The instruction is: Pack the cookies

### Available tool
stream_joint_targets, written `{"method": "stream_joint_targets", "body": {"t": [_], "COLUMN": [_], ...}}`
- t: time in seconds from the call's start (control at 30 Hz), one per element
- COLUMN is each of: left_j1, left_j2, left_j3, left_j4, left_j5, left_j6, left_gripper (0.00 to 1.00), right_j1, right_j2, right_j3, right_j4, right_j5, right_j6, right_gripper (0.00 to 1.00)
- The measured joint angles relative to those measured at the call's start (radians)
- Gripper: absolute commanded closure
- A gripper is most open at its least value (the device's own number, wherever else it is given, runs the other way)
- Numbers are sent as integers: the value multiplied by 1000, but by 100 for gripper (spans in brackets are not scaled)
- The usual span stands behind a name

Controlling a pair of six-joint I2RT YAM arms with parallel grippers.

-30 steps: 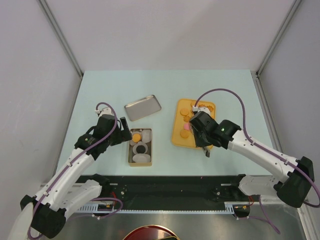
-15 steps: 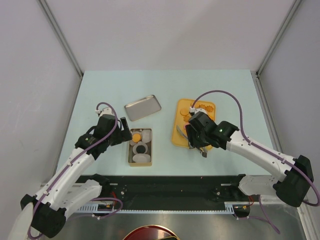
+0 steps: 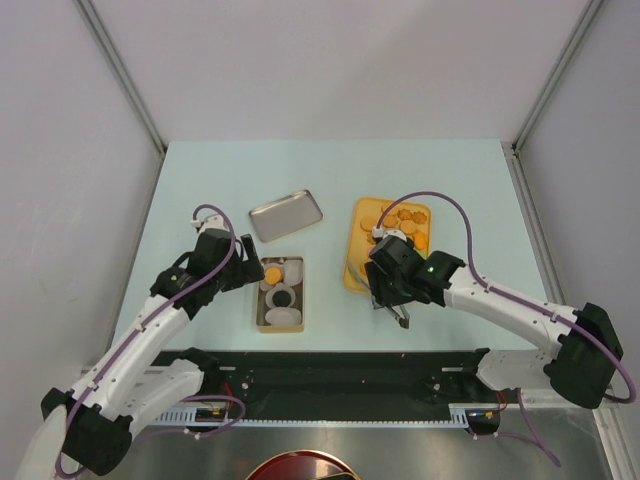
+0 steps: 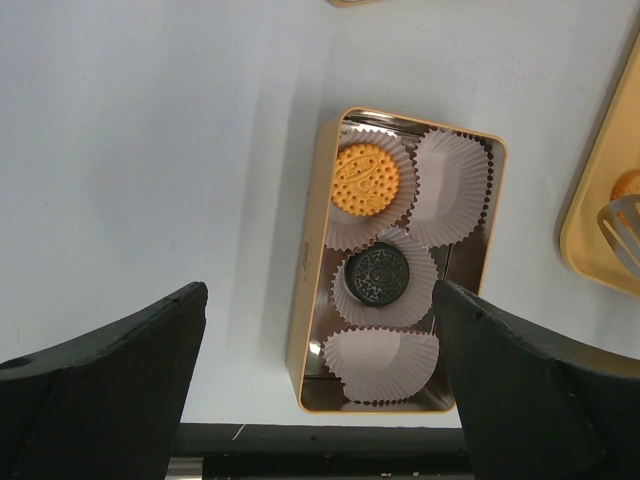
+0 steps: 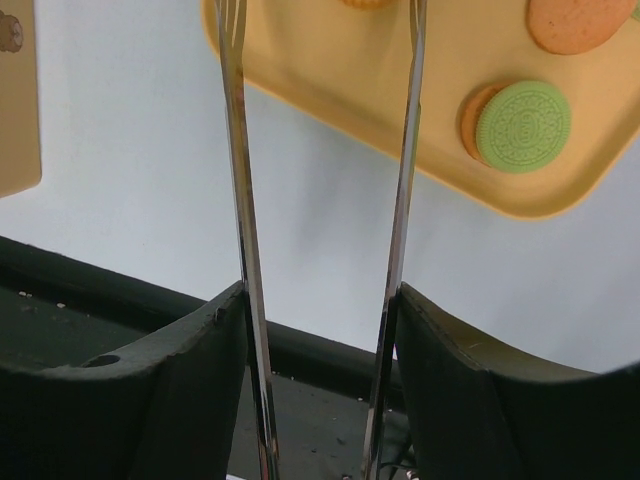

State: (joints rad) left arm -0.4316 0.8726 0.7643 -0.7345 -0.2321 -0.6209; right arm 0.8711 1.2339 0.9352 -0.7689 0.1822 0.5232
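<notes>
An open tin [image 3: 262, 312] holds white paper cups. One cup has an orange cookie [image 4: 365, 180], one has a black cookie [image 4: 377, 277], and two cups [image 4: 452, 187] are empty. My left gripper [image 4: 315, 300] is open and empty, and hangs over the tin's left side [image 3: 250, 270]. More cookies [image 3: 400, 215] lie on the orange tray [image 3: 352, 285]. A green cookie [image 5: 523, 125] sits on an orange one there. My right gripper [image 5: 320, 300] holds metal tongs [image 5: 240, 200] at the tray's near left corner [image 3: 388, 292]. The tong arms stand apart and a tip shows over the tray's left side.
A silver lid [image 3: 286, 215] lies upside down behind the tin. A tan bear-printed surface [image 5: 15, 90] shows at the left edge of the right wrist view. The black rail [image 3: 340, 370] runs along the table's near edge, close under the tongs' handle end.
My right gripper has moved left and toward the near edge with the tongs, uncovering more of the tray's cookies. The left arm has not moved.
</notes>
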Motion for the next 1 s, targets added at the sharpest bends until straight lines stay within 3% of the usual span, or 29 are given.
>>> {"method": "stream_joint_targets", "body": {"t": [0.47, 1.0], "left_j1": [0, -2], "left_j2": [0, 0], "left_j3": [0, 0], "left_j4": [0, 0], "left_j5": [0, 0], "left_j6": [0, 0], "left_gripper": [0, 0], "right_j1": [-12, -37], "right_j2": [36, 37], "right_j3": [-6, -41], "right_j4": [8, 27], "right_j5": [23, 11], "right_j6": [0, -4], "right_gripper": [39, 61]}}
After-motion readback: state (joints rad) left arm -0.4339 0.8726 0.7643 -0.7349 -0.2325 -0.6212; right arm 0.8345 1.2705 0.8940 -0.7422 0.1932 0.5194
